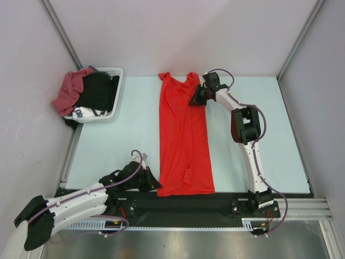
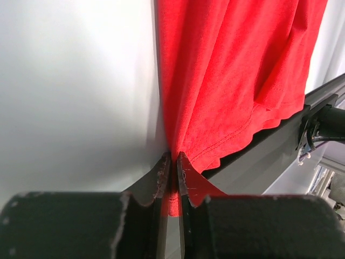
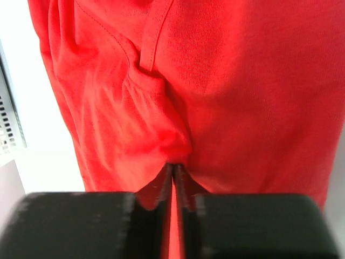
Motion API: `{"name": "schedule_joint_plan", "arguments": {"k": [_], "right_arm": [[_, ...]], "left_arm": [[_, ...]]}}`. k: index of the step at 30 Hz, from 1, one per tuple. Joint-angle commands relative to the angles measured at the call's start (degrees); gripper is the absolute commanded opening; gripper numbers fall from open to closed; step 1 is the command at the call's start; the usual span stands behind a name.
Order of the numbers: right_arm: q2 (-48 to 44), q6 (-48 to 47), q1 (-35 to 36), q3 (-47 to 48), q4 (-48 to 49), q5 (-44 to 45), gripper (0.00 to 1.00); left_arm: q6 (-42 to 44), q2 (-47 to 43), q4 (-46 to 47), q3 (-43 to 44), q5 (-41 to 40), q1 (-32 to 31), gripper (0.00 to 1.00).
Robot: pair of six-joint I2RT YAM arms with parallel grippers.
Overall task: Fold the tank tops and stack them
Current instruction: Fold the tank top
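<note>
One maroon top [image 1: 66, 93], partly hidden

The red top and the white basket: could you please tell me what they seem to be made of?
Red top: thin knit cloth, matte; fine weave, stitched hem and soft folds show in the wrist views. Basket: probably moulded plastic, white and smooth; its rigid rim suggests so, though too small to be sure.
</note>
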Motion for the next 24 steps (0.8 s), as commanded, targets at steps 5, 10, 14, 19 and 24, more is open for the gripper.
{"name": "schedule_joint_plan", "arguments": {"k": [5, 10, 14, 19, 24], "right_arm": [[-1.1, 0.8, -0.8, -0.5, 4.3, -0.8, 0.19], [-1.8, 0.5, -0.3, -1.1, 5.7, -2.1, 0.45], [0.0, 1.0, 0.3, 1.5, 5.5, -2.7, 0.41], [3.8, 1.6, 0.4, 6.9, 2.7, -3.9, 0.32], [4.3, 2.5, 0.2, 7.4, 3.6, -3.7, 0.1]], "left_arm": [[0.8, 5.6, -6.3, -5.3, -0.2, -1.0, 0.12], [0.9, 4.7, -7.4, -5.0, -0.9, -0.9, 0.28], [0.9, 3.6, -8.8, -4.8, -1.3, -0.9, 0.31], [0.8, 2.8, -9.5, -5.7, -1.2, -0.9, 0.23], [0.4, 1.8, -9.0, -5.7, -0.9, -0.9, 0.03]]}}
